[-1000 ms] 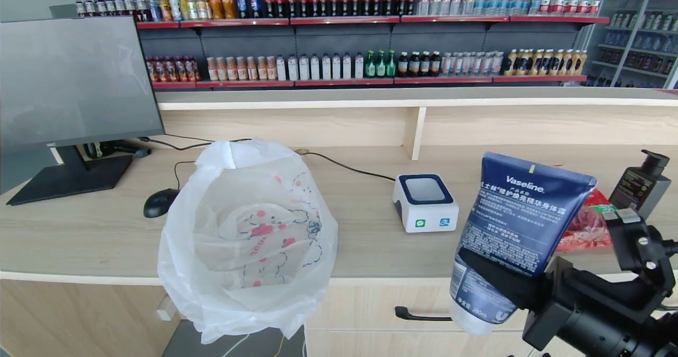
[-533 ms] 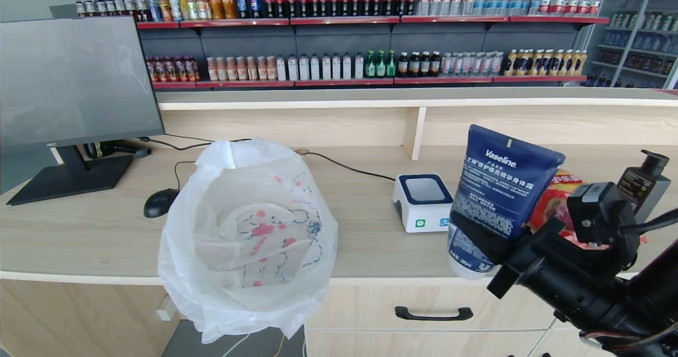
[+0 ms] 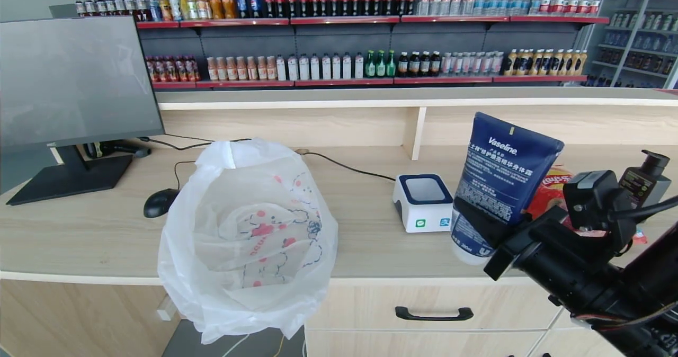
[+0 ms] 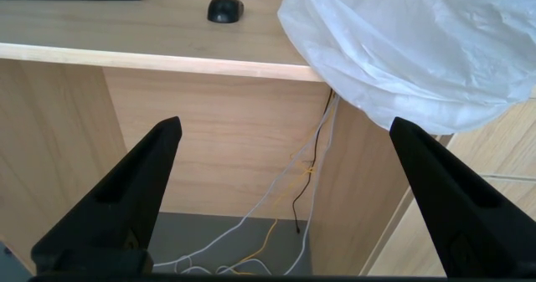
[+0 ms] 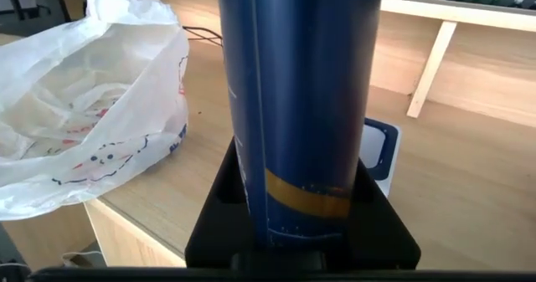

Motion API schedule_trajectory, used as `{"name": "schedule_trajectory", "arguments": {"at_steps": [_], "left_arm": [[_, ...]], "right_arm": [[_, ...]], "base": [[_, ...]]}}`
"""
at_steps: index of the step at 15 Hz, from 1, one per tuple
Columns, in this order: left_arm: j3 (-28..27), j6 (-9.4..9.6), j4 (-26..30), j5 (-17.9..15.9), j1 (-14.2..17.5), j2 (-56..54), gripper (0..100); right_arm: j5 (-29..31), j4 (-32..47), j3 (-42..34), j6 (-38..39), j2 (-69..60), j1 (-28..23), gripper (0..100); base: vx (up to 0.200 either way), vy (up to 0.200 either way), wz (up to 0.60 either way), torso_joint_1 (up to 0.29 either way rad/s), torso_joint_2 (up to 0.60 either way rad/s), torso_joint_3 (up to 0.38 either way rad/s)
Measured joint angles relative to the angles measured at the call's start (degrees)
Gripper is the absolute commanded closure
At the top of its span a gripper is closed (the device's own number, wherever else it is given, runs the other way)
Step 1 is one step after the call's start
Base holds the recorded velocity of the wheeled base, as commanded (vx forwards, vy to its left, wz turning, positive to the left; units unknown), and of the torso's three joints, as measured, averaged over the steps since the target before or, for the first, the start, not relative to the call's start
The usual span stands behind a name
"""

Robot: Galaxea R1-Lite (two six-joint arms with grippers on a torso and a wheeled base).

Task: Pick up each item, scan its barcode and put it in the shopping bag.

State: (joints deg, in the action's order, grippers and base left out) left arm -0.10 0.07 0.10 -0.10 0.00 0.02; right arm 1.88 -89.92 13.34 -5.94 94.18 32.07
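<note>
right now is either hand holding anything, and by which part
The right hand grips the blue lotion tube low on its body, just above the cap, crimped end up. The left hand is open and empty.

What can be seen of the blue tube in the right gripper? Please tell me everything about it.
The blue tube is a dark blue squeeze tube, plastic by its look, with white print on its side and a gold band in the right wrist view. Its flat crimped end points up and its pale cap down; it leans slightly. The right gripper clamps it near the cap end. It hangs over the counter, just right of the white scanner, in front of a red packet.
</note>
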Motion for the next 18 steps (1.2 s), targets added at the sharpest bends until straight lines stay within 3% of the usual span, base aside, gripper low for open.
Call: {"name": "schedule_trajectory", "arguments": {"at_steps": [5,15,18], "left_arm": [[0.0,-0.05,0.0,0.0,0.0,0.0,0],[0.0,-0.29,0.0,0.1,0.0,0.0,0],[0.0,-0.26,0.0,0.1,0.0,0.0,0]], "right_arm": [[-0.1,-0.2,0.6,-4.7,-0.5,-1.0,100],[-0.1,0.0,4.9,-9.8,2.5,-4.2,100],[-0.2,0.0,4.7,-9.5,2.6,-4.5,100]], "base": [[0.000,0.000,0.00,0.000,0.00,0.000],[0.000,0.200,0.00,0.004,0.00,0.002],[0.000,0.000,0.00,0.000,0.00,0.000]]}}
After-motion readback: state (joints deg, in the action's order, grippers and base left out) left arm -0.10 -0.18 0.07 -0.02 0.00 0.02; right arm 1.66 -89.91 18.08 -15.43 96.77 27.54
